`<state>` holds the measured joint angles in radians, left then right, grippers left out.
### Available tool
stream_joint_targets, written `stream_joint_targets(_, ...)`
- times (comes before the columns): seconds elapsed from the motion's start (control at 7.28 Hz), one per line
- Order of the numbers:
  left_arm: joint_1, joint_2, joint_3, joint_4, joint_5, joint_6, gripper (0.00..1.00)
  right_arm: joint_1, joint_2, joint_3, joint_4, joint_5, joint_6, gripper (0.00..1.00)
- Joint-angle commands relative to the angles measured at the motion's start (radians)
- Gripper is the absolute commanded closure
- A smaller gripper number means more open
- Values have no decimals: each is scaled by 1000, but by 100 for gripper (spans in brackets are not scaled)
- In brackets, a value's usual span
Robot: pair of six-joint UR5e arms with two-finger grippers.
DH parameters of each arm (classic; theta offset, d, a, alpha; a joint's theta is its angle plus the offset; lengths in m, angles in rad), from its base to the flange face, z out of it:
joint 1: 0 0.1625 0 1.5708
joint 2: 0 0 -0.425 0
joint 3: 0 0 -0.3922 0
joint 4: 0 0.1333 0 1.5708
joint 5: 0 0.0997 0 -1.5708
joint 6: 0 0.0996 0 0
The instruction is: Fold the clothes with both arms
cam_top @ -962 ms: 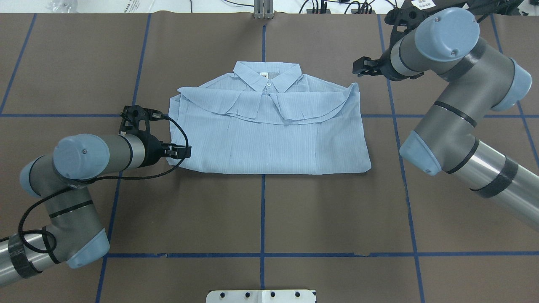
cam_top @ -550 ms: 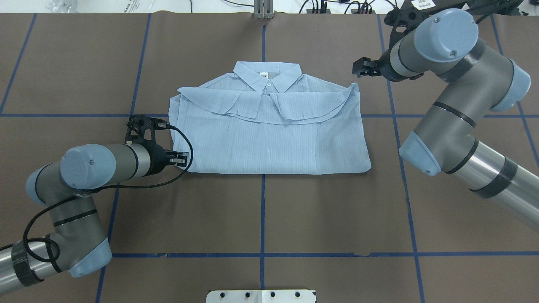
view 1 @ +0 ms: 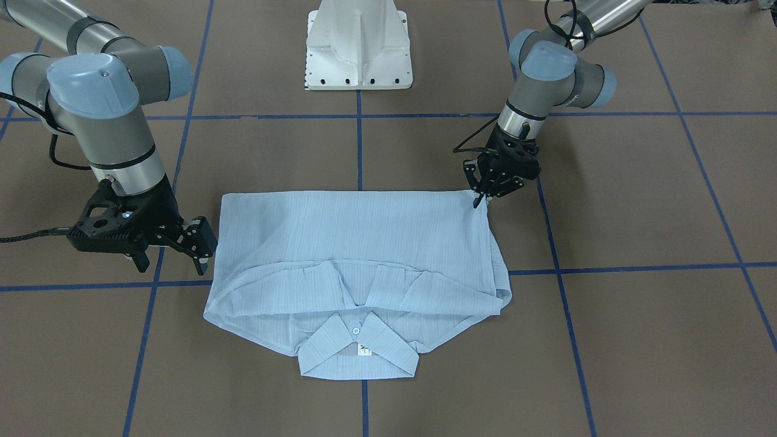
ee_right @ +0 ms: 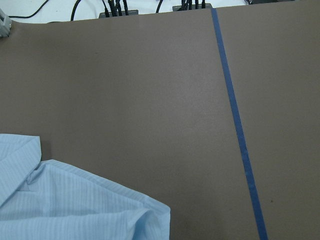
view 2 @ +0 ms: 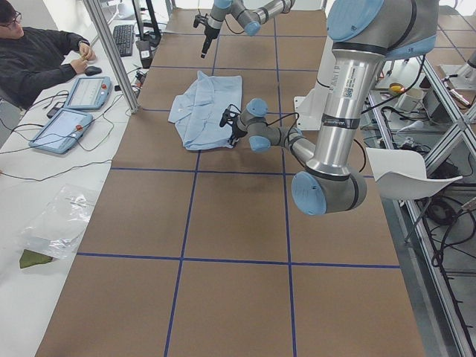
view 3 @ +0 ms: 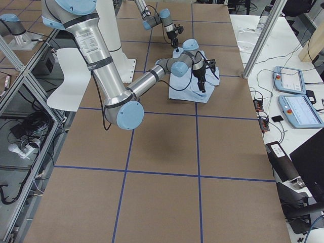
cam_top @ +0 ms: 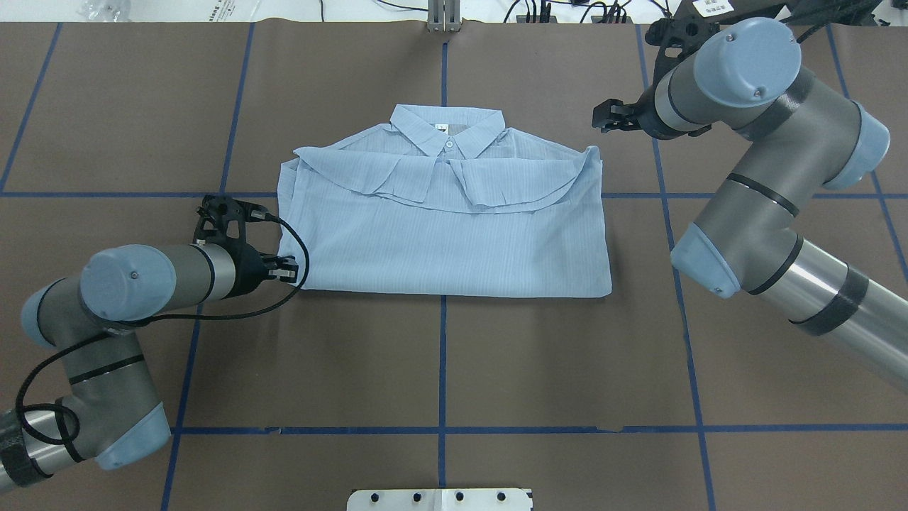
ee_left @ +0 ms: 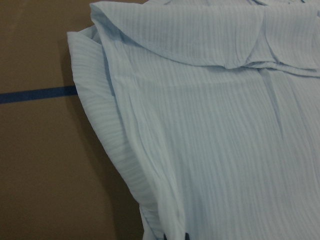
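The light-blue striped shirt (cam_top: pixel 454 241) lies folded flat at mid-table, collar (cam_top: pixel 448 128) toward the far edge. My left gripper (cam_top: pixel 292 268) is shut on the shirt's near-left corner, low on the table; it pinches that corner in the front view (view 1: pixel 478 200). The left wrist view shows the shirt (ee_left: pixel 210 130) close up. My right gripper (cam_top: pixel 601 116) is open and empty, just beyond the shirt's far-right shoulder and apart from the cloth; it also shows in the front view (view 1: pixel 203 246). The right wrist view shows mostly bare mat, with that shirt corner (ee_right: pixel 75 210) at the lower left.
The brown mat carries blue tape grid lines (cam_top: pixel 443 355). The white pedestal base (view 1: pixel 358 48) stands on the robot's side. Cables (cam_top: pixel 553 11) run along the far edge. An operator (view 2: pixel 37 52) sits at a side bench with tablets (view 2: pixel 71 123).
My left gripper moved nearer and then to the left at the shirt's corner, and the whole shirt slid a little left with it. The right arm barely moved.
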<state>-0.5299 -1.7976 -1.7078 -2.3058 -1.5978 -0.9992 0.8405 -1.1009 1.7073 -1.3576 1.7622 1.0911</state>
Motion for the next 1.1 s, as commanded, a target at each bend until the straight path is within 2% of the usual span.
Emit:
stream_joint_targets(0.0, -143, -2, 55, 5, -2, 169, 100, -9, 3, 0, 0, -1, 3, 0)
stream_joint_targets(0.14, -222, -70, 151, -3, -2, 221, 100, -12, 6, 3, 0, -3, 6, 0)
stream_joint_targets(0.41, -318, -330, 483, -4, 1, 255, 100, -29, 15, 9, 2, -3, 32, 0)
stream_joint_targets(0.69, -338, -582, 764, -48, 31, 251, 100, -46, 21, 18, 2, -4, 70, 0)
stream_joint_targets(0.82, -338, -667, 884, -113, 30, 248, 100, -64, 39, 18, 0, -12, 96, 0)
stream_joint_targets(0.96, -343, -660, 884, -125, 27, 249, 100, -76, 50, 18, 0, -20, 120, 0)
